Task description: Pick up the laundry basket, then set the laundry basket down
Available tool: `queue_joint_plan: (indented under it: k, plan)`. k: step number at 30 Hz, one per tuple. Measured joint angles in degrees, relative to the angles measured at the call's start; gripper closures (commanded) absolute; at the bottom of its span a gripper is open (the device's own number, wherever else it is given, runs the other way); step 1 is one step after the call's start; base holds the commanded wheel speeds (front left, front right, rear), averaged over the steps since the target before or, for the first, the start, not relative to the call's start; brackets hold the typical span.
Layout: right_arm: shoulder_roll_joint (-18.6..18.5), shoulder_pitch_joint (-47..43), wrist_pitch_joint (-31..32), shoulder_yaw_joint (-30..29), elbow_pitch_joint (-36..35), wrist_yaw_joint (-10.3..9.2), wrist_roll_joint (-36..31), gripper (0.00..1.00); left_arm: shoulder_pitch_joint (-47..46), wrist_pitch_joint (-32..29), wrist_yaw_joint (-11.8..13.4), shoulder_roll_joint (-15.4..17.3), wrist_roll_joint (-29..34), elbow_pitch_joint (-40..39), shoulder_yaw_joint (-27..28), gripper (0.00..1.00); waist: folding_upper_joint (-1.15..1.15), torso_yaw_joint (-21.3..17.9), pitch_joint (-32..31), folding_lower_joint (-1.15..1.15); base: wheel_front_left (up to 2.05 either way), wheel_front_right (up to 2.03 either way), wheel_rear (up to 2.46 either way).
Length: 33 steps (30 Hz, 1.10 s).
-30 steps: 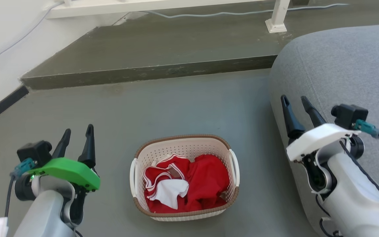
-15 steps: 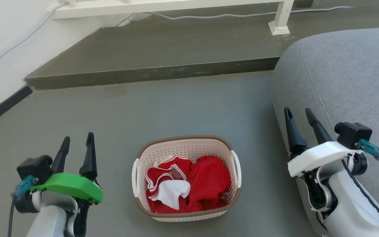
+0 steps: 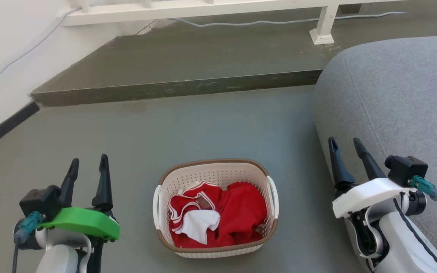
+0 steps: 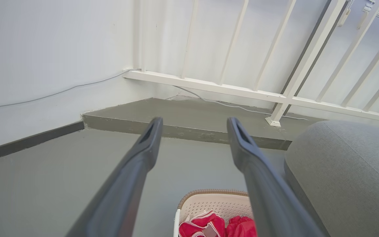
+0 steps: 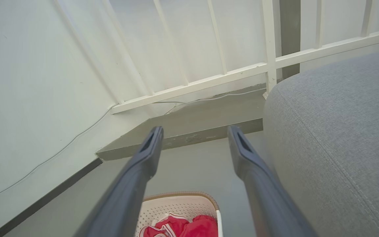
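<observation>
Laundry basket (image 3: 212,175) sits upright on the grey floor (image 3: 203,125), low centre of the head view, between the two arms. It holds red clothes (image 3: 241,206) and a white piece (image 3: 197,224). White side handles face left and right.

Left gripper (image 3: 89,160) is at lower left, well apart from the basket's left handle, fingers spread with a clear gap, holding nothing, tips pointing up the view. Right gripper (image 3: 343,141) is at lower right, apart from the basket's right handle, fingers also spread and empty, and overlaps the edge of the grey sofa (image 3: 393,94); cannot tell if it touches.

In the left wrist view the basket shows at the bottom edge, under the right-hand finger. In the right wrist view it shows at the bottom, between the two fingers and below their tips.

Beyond the basket: a raised concrete step (image 3: 188,60), a white railing (image 3: 203,7) and a pale cable (image 3: 241,23).
</observation>
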<state>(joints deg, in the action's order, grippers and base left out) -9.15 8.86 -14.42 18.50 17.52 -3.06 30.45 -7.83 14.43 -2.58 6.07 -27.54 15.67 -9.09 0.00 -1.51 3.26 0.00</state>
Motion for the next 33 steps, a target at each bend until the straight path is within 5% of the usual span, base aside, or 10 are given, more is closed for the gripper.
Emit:
queue_joint_plan:
  k: [31, 32, 33]
  plan:
    - [1.92, -2.6, 0.0, -3.07, -1.45, 1.54, -4.41, 0.0, 4.52, 0.0, -2.25, -1.99, 4.11, -1.11, 1.86, 0.0, 0.0, -0.31, -0.63, 0.0, 0.0, 0.0, 0.0]
    - [1.97, -2.65, 0.0, -3.13, -1.47, 1.54, -4.48, 1.0, 4.52, 0.0, -2.47, -2.04, 4.09, -1.29, 1.86, 1.0, 0.0, -0.28, -0.64, 0.0, 0.0, 0.0, 0.0]
    - [2.04, -2.72, 0.01, -3.07, -0.99, 1.53, -4.45, 1.0, 4.55, -0.04, -2.46, -2.13, 4.09, -0.91, 1.69, 1.0, 0.0, -0.28, -0.64, 0.0, 0.0, 0.0, 0.0]
